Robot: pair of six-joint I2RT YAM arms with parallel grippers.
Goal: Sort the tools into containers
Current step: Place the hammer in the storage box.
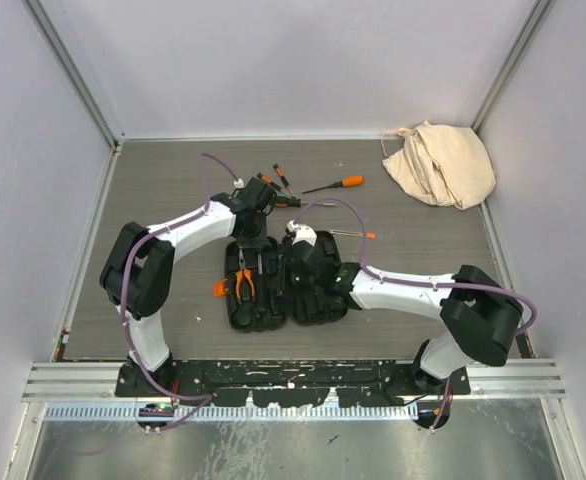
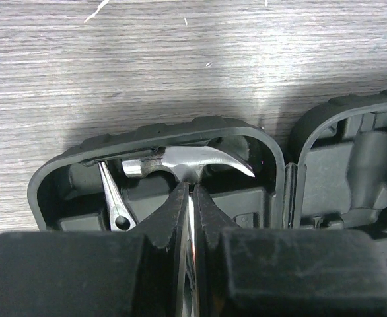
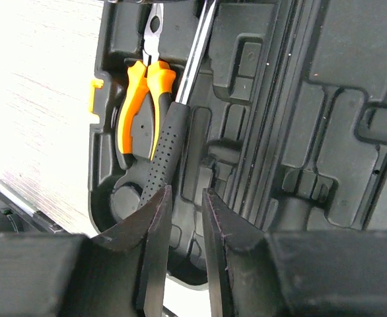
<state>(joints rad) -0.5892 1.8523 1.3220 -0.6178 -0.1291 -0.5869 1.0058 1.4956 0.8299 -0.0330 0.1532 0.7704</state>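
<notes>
We find the case (image 1: 261,312) open at the middle of the desk (image 1: 173,200), well apart from its edges, holding pliers (image 3: 137,99) and a hammer (image 2: 187,162). Our left hand (image 2: 192,191) clamps the hammer's shaft; the right hand (image 3: 187,198) has its fingers slightly apart.

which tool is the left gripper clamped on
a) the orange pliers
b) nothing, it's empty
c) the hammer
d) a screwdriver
c: the left gripper is shut on the steel shaft of the hammer, whose head sits inside the open black case, while the orange pliers lie untouched in the case.
</notes>
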